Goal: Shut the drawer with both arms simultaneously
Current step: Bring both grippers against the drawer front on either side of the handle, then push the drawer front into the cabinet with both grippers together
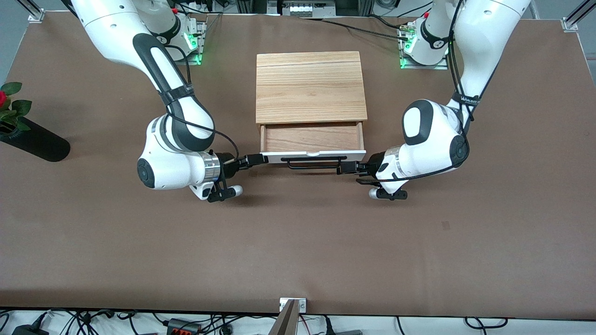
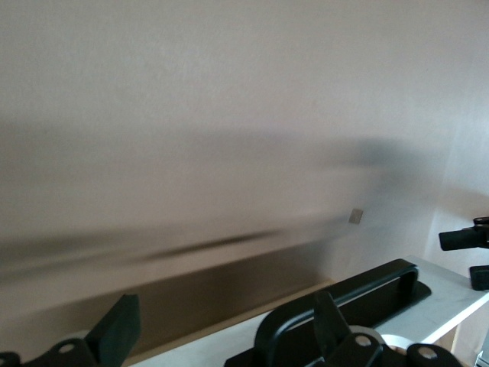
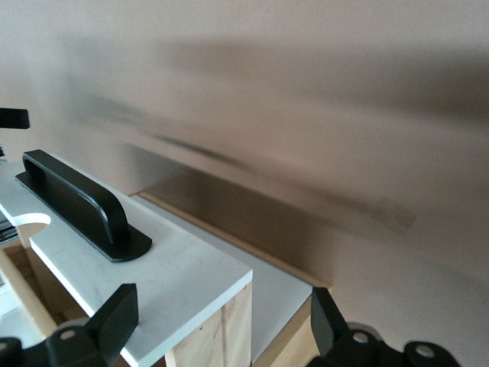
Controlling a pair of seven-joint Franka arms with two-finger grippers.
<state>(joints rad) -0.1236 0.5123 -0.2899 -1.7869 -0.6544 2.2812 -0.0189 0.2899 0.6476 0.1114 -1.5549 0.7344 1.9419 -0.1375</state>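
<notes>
Broadly, scene: a light-wood box is seen near the middle of the table, between the two arm bases, with its front turned toward the front camera.
Drawer: the drawer is found part-way out of the box, its brown wood inside showing and its white front panel nearest the front camera; the black handle is fixed along that panel.
Step in hand: the closing push is judged to be about to begin or just begun, since the drawer is not yet shut.
How it is best done: both ends of the panel should be pressed together and evenly, straight toward the box, so that the tray is not skewed in its slot; the push is best kept low and level.
Right gripper: the right gripper is placed at the panel's corner toward the right arm's end of the table; its fingers are seen well apart, and the panel corner lies between them in the right wrist view.
Left gripper: the left gripper is set just beside the handle's end toward the left arm's end of the table; its fingers are spread, with the handle end and panel edge lying between them, nothing being clamped.
Contact: whether the fingertips actually touch the panel cannot be told.
</notes>
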